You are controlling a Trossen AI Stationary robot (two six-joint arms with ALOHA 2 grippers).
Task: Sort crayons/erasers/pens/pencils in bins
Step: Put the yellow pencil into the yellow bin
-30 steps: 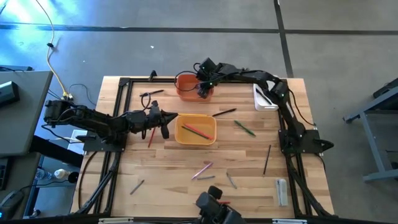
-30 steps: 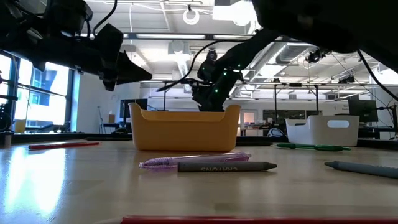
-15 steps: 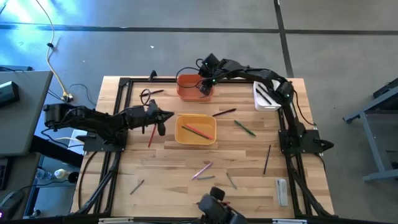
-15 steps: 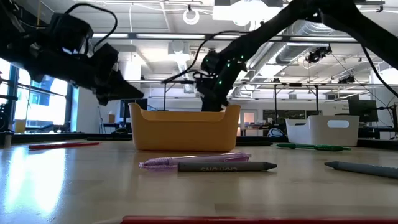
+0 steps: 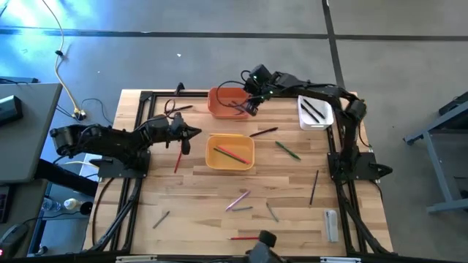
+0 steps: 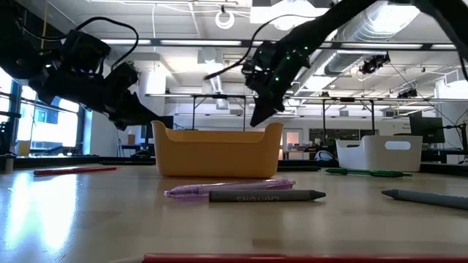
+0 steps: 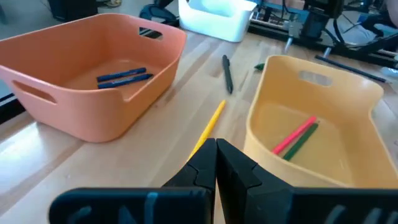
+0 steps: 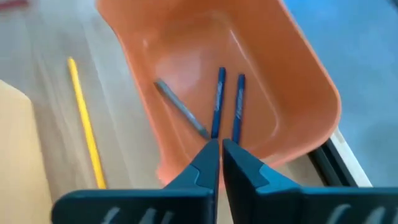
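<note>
Left gripper [image 5: 191, 132]: over the last second it has drawn back from the rounded yellow-orange plastic bin [image 5: 229, 152] toward the table's left side and now hangs clear of the board. Its fingers are pressed together and empty. A thin yellow pencil [image 7: 207, 129] lies on the wood just ahead of the fingertips, with the yellow-orange bin, holding a red stick [image 7: 293, 135] and a green stick [image 7: 302, 138], beyond on one side.

Right gripper [image 5: 254, 101]: a second ago it was down in the rounded orange plastic bin [image 5: 227, 101]; it has since lifted and swung off toward that bin's right rim. Its fingers are also closed tight, holding nothing. Directly past the fingertips, on the bin floor, lie two blue sticks [image 8: 227, 102] and a grey stick [image 8: 180, 108].

Judgement: one deposit looks complete. Many sticks remain loose on the wooden table [image 5: 197, 204], so sorting is well short of done.
</note>
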